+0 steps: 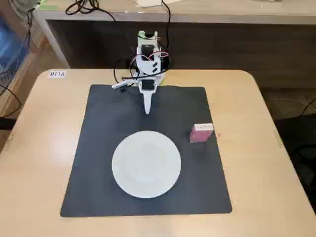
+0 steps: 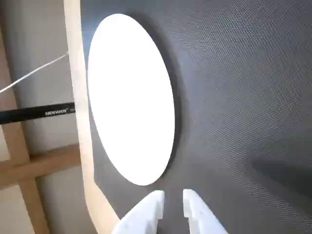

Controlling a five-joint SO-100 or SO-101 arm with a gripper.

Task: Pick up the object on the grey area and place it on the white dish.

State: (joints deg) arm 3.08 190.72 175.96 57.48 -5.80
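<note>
**Plate bare, little box waiting on the mat**

The white dish (image 1: 146,164) lies flat on the grey area (image 1: 98,148). Nothing is on it. In the wrist view the dish (image 2: 130,97) looks very bright and has nothing on it there either.

The gripper (image 1: 147,109) hangs over the far part of the mat, pointing down toward the dish. In the wrist view its two white fingers (image 2: 151,207) sit close side by side with only a thin gap between them. They hold nothing and touch nothing.

The object (image 1: 201,133), a small dark-pink box with a white top, sits on the mat. In the fixed view it is to the right of the fingers and nearer to the camera, just beside the dish but not touching it.
</note>
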